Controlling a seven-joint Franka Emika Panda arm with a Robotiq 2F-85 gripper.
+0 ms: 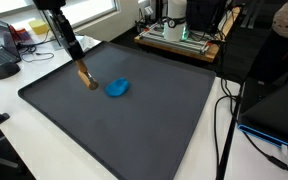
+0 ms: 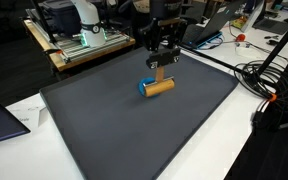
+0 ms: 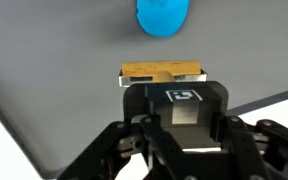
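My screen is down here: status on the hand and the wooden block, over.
Hand shut on wooden block, high above the grey mat. Blue lump below the block, not touching.

Pincer (image 3: 162, 88) around wooden piece (image 3: 144, 72), blue object (image 3: 162, 14) just beyond

One wooden cylinder (image 2: 162, 86) at centre, one blue lump (image 1: 117, 88) at centre frame, one dark mat (image 2: 114, 130) across the middle, one gripper (image 2: 161, 72) above centre
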